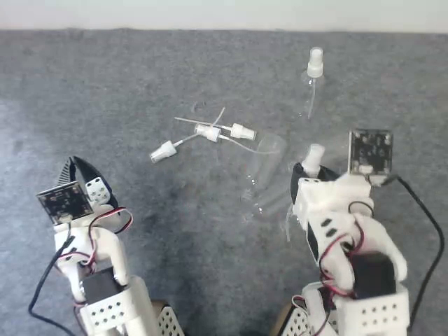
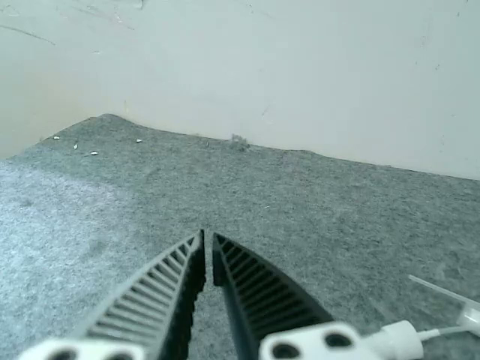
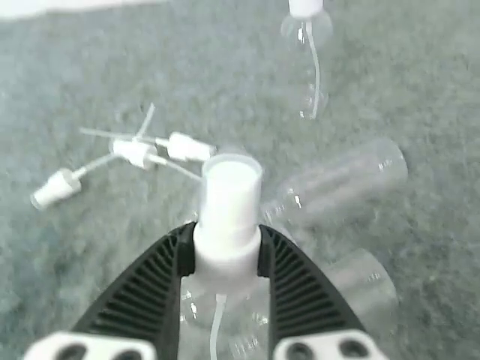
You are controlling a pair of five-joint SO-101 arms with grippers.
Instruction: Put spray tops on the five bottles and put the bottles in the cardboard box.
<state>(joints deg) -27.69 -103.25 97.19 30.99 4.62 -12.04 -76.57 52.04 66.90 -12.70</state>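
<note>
Clamped tight by the right gripper (image 3: 225, 234), a loose spray top (image 3: 225, 196); near it three more loose spray tops (image 1: 208, 132), just beside it several bare bottles (image 3: 337, 184) lying down, well apart from it the left gripper (image 2: 208, 244), fingers pressed together, empty.

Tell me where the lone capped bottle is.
High view: the capped bottle sits on the right side of the carpet near the far wall, beyond the right end effector.

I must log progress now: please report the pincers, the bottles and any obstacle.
Left pincer shut, empty. Right pincer shut on a loose spray top. Several bare bottles lying close by.
</note>
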